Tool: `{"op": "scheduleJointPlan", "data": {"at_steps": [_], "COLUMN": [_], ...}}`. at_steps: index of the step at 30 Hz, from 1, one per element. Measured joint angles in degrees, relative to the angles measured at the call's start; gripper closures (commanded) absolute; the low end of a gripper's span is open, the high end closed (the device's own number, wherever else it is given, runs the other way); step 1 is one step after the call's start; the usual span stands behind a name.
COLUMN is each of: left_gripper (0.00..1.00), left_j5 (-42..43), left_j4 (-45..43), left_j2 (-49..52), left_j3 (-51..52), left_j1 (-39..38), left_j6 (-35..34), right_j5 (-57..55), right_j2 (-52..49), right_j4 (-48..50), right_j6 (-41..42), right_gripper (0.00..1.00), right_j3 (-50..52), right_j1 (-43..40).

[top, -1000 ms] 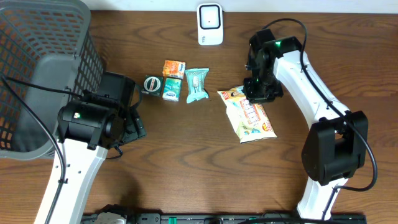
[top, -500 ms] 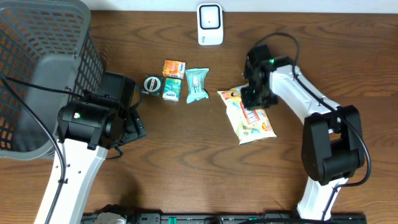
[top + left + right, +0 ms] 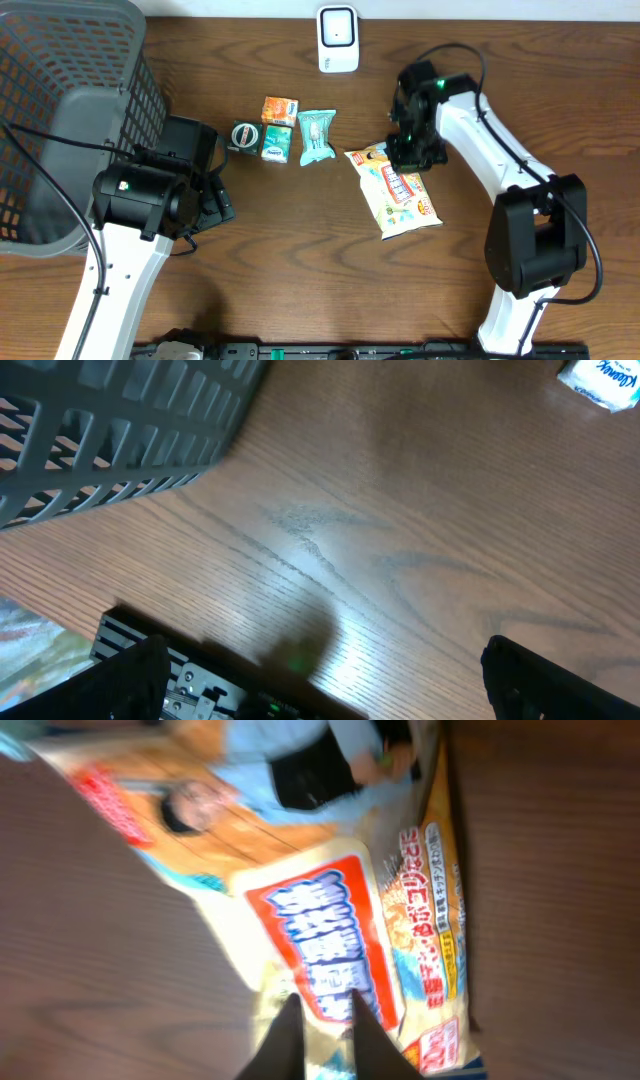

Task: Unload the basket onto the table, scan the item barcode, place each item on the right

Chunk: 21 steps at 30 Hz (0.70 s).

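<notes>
Below and right of the scanner, in the overhead view, the snack bag lies flat on the table, printed face up and well apart from the scanner. The right gripper sits over the bag's edge nearest the scanner and touches it. From this angle the wrist hides how the jaws stand. Four small items lie below and left of the scanner, apart from the bag. The basket stands far to the left of the scanner.

Left wrist view: the left gripper is spread fully wide, with one finger at each lower corner of the frame and bare table between them. It holds nothing. The basket wall crosses the upper left.

Right wrist view: the snack bag fills the frame directly ahead of the fingers. Both fingers are drawn nearly together, with a narrow strip of the bag pinched between them — the right gripper is clamped on the bag.
</notes>
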State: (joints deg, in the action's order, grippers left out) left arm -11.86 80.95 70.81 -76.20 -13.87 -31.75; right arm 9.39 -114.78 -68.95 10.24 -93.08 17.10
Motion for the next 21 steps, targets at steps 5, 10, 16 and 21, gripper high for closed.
{"op": "scheduleJointPlan", "data": {"at_steps": [5,10,16,21], "left_gripper": [0.02,0.02,0.02,0.02], "left_j5": [-0.02,-0.02,-0.02,-0.02], "left_j4": [0.0,-0.02,0.0,0.0], "left_j2": [0.02,0.02,0.02,0.02], "left_j3": [0.0,0.0,0.0,0.0], "left_j1": [0.0,0.0,0.0,0.0], "left_j6": [0.0,0.0,0.0,0.0], "right_j5": [-0.35,-1.53,-2.4,-1.99], "right_j2": [0.0,0.0,0.0,0.0], "right_j4": [-4.22,-2.84,1.22,1.77], "right_j6": [-0.2,-0.2,0.44,2.58], "right_gripper": [0.84,0.8,0.96,0.98], "right_j3": [-0.61,4.46,14.6,16.98], "right_j1": [1.07,2.58,3.8,4.33]}}
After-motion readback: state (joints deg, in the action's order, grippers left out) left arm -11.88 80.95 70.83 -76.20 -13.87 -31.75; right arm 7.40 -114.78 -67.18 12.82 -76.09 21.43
